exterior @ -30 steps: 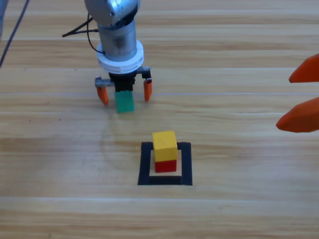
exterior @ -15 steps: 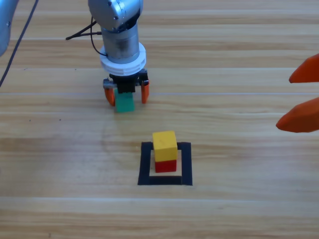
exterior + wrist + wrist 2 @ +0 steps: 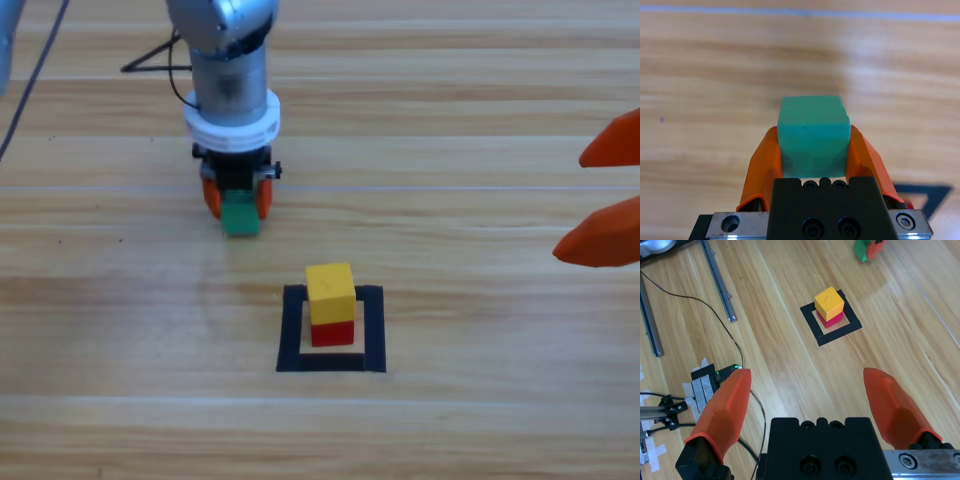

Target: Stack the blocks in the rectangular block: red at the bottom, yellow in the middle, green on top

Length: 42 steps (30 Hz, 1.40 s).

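My overhead camera looked down on the wooden table (image 3: pixel 480 420). My left wrist camera sat close, facing along its jaws at the green cube (image 3: pixel 812 135). My right wrist camera looked from farther off; it shared the black frame (image 3: pixel 831 333) and yellow cube (image 3: pixel 829 303) with the overhead view.

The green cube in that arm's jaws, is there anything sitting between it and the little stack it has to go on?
Nothing visible does. The left gripper has its jaws shut on the green cube, and only bare table lies between it and the yellow cube on the red cube inside the black frame. The right gripper waits open at the right edge.
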{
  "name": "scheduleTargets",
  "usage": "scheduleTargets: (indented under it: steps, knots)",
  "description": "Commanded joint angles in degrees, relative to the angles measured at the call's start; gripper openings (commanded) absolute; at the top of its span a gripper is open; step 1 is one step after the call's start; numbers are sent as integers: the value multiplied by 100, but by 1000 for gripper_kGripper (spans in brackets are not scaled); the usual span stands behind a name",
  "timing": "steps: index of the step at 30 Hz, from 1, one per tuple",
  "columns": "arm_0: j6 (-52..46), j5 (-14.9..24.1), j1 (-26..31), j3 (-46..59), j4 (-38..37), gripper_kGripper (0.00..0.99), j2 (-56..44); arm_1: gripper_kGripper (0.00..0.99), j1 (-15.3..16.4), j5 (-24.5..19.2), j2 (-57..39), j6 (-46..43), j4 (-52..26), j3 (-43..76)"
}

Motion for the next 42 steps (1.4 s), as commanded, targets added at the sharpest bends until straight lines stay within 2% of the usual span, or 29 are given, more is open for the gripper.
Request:
scheduleTargets:
  steps: [1, 7, 24, 42]
  knots:
    - [191, -414, -131, 379, 276, 0, -1525, 988, 34, 130, 84, 57, -87, 196]
    - [68, -511, -553, 1029, 285, 0, -2316, 988, 34, 139, 84, 57, -87, 196]
    - [-1084, -520, -1634, 1099, 285, 0, -1842, 988, 42, 148, 110, 57, -96, 196]
    - [-1154, -414, -1863, 792, 285, 0, -1156, 988, 42, 148, 110, 57, -87, 205]
